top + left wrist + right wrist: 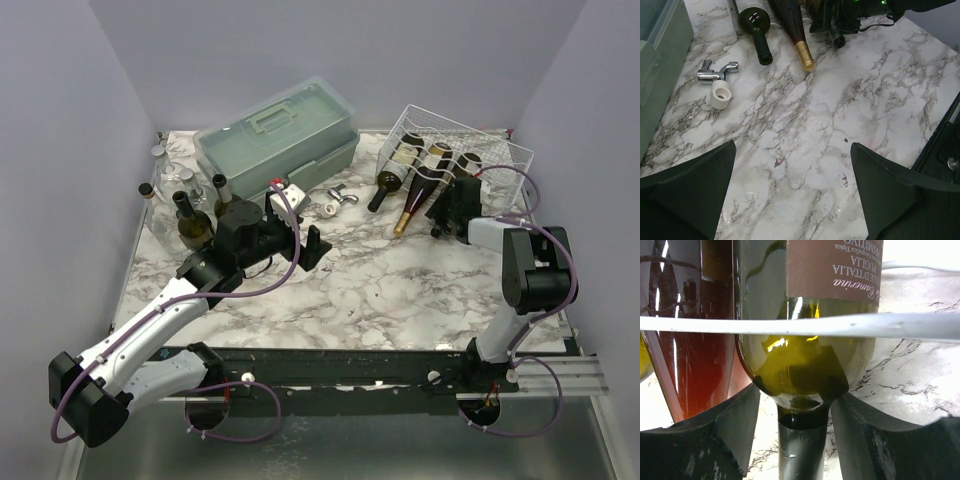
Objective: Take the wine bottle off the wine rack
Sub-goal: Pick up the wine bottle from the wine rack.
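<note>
The wine bottle (805, 365), green glass with a brown label, lay as the rightmost bottle in the wine rack (500, 150), its neck poking out past the rack's near edge. The right hand (796, 405) sat at that neck just below the shoulder, one finger on each side. The jaws stood partly apart, with a gap showing between one finger and the glass, so I would not call it a grip yet. The likeliest trouble was the rack's front wire (900, 325), which crossed the bottle's belly right behind the fingers. A pull that lifted too soon could hook the shoulder on it and drag the light rack along. A hold on smooth, tapering glass could also slide toward the cap under the weight of the body. The reddish neighbouring bottle (705, 350) lay close beside it in the rack and might roll if the rack jerked. The left hand (792, 190), wide open and empty, hovered over the tabletop (830, 110) well to the left of the rack, too far off to steady it.
</note>
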